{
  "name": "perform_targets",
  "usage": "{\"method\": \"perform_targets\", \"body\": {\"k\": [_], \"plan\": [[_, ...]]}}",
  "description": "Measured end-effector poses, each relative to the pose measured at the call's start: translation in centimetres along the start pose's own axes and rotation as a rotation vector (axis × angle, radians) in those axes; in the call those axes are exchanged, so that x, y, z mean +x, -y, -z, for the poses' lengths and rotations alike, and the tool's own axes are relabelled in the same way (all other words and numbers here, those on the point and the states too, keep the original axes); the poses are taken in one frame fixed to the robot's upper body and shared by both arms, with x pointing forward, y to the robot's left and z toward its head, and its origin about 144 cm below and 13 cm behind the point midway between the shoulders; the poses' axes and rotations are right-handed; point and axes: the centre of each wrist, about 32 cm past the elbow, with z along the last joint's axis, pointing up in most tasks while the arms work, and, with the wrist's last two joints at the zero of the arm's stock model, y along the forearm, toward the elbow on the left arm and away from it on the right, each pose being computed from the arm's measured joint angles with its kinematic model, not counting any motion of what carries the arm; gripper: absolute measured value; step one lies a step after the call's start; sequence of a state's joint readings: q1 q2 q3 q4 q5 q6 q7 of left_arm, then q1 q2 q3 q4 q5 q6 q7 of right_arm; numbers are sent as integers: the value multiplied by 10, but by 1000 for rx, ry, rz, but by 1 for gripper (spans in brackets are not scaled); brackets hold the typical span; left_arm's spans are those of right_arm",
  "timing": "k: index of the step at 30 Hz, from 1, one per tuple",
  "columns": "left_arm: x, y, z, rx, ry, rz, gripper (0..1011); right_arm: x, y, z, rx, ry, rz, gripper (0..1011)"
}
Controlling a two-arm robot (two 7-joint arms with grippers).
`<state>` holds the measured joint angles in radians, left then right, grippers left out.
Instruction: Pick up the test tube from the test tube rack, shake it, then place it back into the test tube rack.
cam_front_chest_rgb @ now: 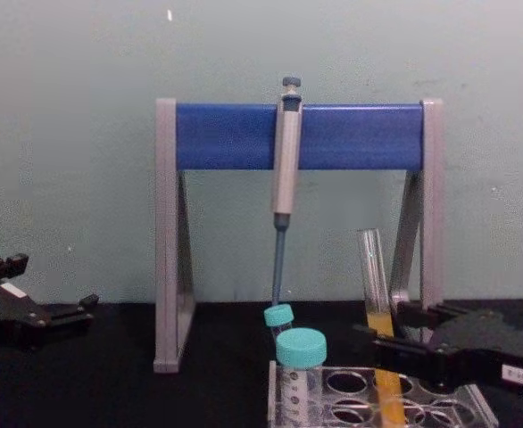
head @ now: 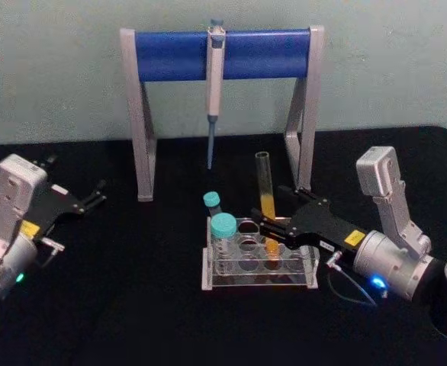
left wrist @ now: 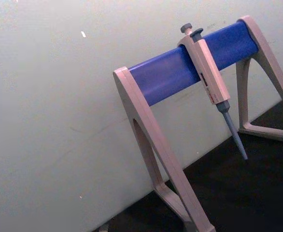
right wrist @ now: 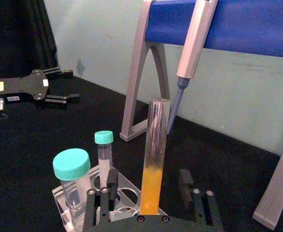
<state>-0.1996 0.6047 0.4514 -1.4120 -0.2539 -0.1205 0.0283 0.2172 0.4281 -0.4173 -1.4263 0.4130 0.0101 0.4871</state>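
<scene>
The test tube (head: 265, 191) stands upright in a hole on the right side of the test tube rack (head: 307, 274), with orange-yellow liquid in its lower half. My right gripper (head: 273, 207) reaches in from the right and is open, one finger on each side of the tube just above the rack. In the right wrist view the test tube (right wrist: 153, 154) rises between the two fingers (right wrist: 107, 193) with a gap on both sides. From the chest, the test tube (cam_front_chest_rgb: 373, 276) leans slightly over the rack (cam_front_chest_rgb: 476, 406). My left gripper (head: 75, 174) rests open at the far left.
Two teal-capped tubes (head: 223, 229) occupy the rack's left side. Behind the rack stands a blue-and-grey pipette stand (head: 170, 53) with a grey pipette (head: 214, 91) hanging tip down, behind the capped tubes. Black tabletop lies open in front and to the left.
</scene>
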Motion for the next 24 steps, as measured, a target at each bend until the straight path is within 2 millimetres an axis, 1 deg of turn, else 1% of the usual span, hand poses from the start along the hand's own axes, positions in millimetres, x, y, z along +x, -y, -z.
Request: {"method": "perform_targets", "body": {"k": [2,3,4,8,12,15,19,20,23,24], "plan": [[0,0,0,0,0,0,1001,0,0,0,0,0,0,849],[0,0,0,0,0,0,1001,0,0,0,0,0,0,849],[0,0,0,0,0,0,1001,0,0,0,1,0,0,907],[0,0,0,0,0,0,1001,0,0,0,1,0,0,999],[0,0,0,0,0,0,1001,0,0,0,2,1,-1,1000],[0,0,0,0,0,0,1001,1,6,-1,7,8,-2,1000],[0,0,0,0,0,0,1001,1,17,-2,19,12,8,1000],[0,0,0,0,0,0,1001,1,23,-2,26,12,23,1000],[0,0,0,0,0,0,1001,0,32,-1,41,11,56,1000],[0,0,0,0,0,0,1001,-2,38,0,53,12,88,1000]]}}
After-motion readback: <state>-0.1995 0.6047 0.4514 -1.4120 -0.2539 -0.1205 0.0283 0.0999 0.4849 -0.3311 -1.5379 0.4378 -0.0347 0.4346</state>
